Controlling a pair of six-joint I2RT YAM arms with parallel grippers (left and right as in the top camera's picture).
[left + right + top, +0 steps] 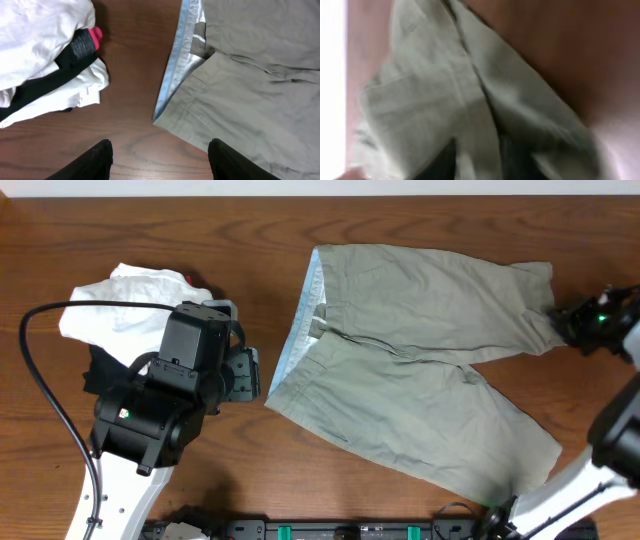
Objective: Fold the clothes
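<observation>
The khaki grey-green shorts (420, 370) lie spread flat on the wooden table, pale blue waistband (300, 330) to the left, both legs pointing right. My left gripper (160, 160) is open and empty, hovering over bare wood just left of the waistband corner (167, 107). My right gripper (565, 325) is at the hem of the far leg at the right edge. In the blurred right wrist view its dark fingers are part open and opening over the shorts' fabric (480, 115).
A pile of white and black garments with a red bit (120, 320) lies at the left, also in the left wrist view (45, 55). The table's front edge holds a black rail (350, 530).
</observation>
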